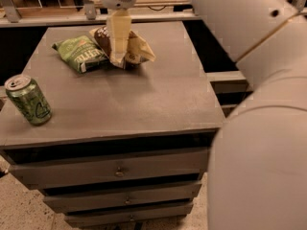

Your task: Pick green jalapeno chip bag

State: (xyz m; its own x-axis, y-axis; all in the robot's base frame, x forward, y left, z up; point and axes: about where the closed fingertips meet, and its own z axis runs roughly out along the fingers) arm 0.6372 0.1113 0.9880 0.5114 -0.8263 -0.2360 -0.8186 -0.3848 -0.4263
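The green jalapeno chip bag [80,54] lies flat at the back left of the grey cabinet top [144,99], glossy green with white lettering. The gripper [118,60] hangs down from the top of the view, its cream-coloured fingers over the brown-and-cream chip bag [133,48], just right of the green bag. The gripper covers the middle of the brown-and-cream bag. The big white arm fills the right side of the view.
A green soda can [29,100] stands upright near the front left corner of the cabinet top. Drawers [117,169] run down the cabinet front. A rail and dark shelving lie behind the cabinet.
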